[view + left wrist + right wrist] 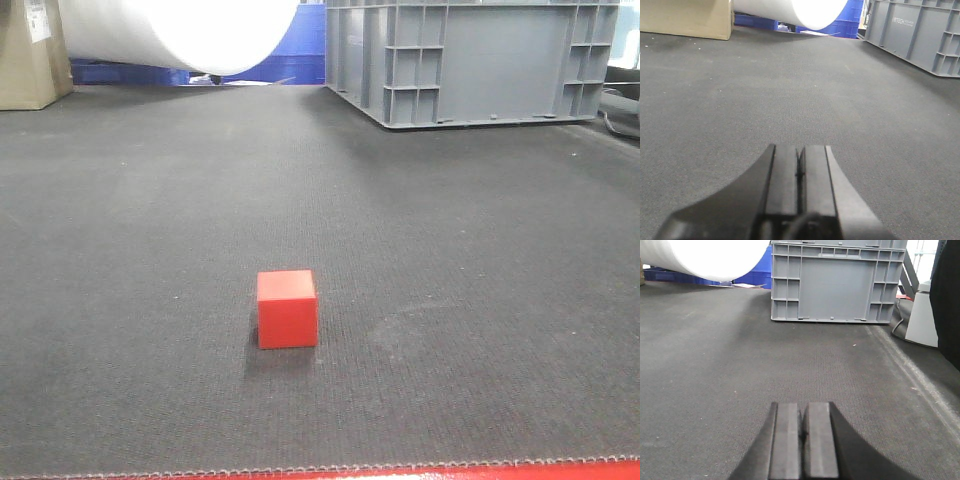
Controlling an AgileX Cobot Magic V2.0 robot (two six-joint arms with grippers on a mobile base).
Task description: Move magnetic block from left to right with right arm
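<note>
Right arm's fingers (801,440) pressed together low over mat (715,390), left fingers (799,180) likewise, red magnetic block (287,309) alone

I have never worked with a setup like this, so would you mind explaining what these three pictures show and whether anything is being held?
This is a two-armed robot, seen through three cameras. The front-facing view looks out over a dark grey mat; on it sits the magnetic block, a small red cube, alone and untouched. At the far edge stand a grey plastic crate, a large white roll and a cardboard box.

The other two pictures come from cameras mounted on each wrist, looking along the black fingers. The left gripper and the right gripper both have their fingers pressed together with nothing between them, so nothing is held. Neither wrist view shows the cube, and neither arm appears in the front-facing view.
</note>
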